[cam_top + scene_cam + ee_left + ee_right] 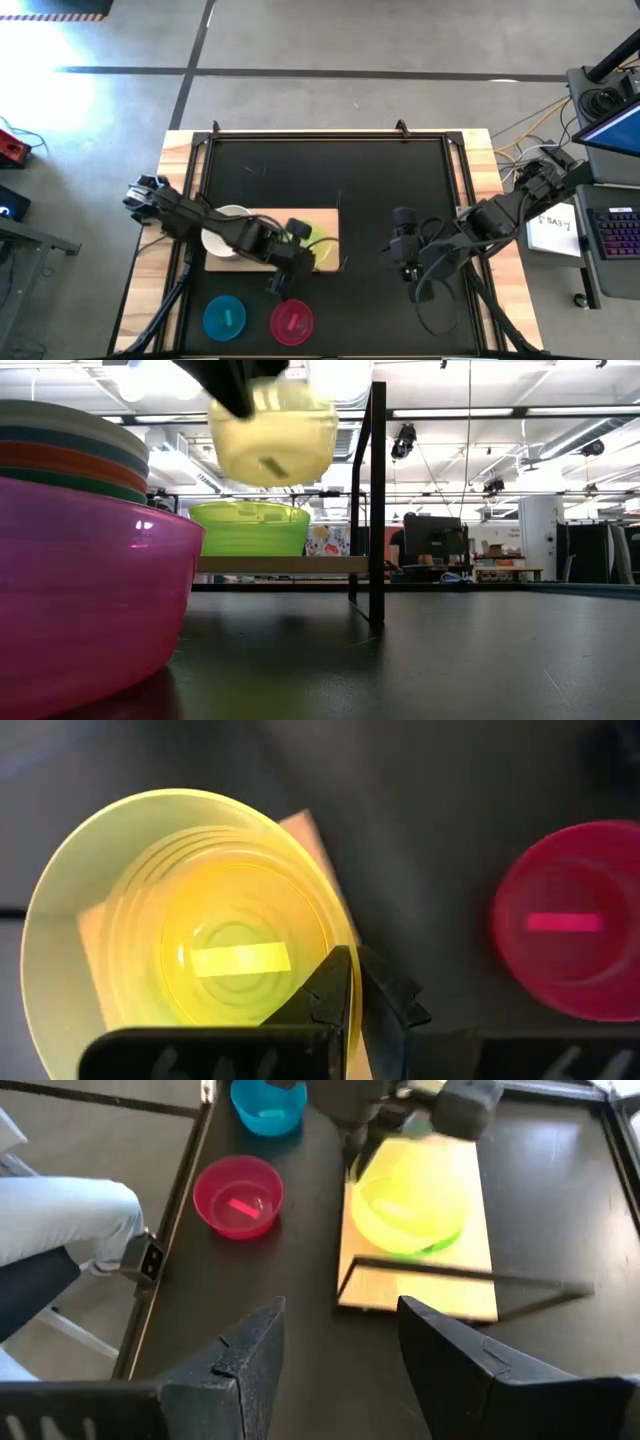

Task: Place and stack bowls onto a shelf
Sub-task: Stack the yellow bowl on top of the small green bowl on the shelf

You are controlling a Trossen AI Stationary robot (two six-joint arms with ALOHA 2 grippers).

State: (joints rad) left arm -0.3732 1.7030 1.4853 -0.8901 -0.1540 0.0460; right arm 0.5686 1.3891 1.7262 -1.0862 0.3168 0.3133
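My left gripper [288, 252] holds a pale yellow bowl [272, 430] in the air above the near right part of the light wooden shelf [262, 262]. Under and just behind it, a bright yellow-green bowl [250, 528] stands on its base on the shelf. At the shelf's left end is a stack of bowls with a white one on top [228, 236]. A magenta bowl [292, 320] and a cyan bowl [225, 318] stand on the black table near its front edge. My right gripper [340, 1315] hovers open over the table's right half, holding nothing. My left gripper pinches the yellow bowl's rim [338, 935], one finger inside the bowl and one outside its wall. The fingers [330, 990] come from above, slanting down. The bowl hangs clear of the shelf, mouth up and a little tilted.
A thin black metal post [376, 490] rises at the shelf's right end, with a bar [470, 1275] across it. Just beyond the table's front edge is a person's leg in jeans [55, 1215]. Bare black table lies between the shelf and my right gripper.
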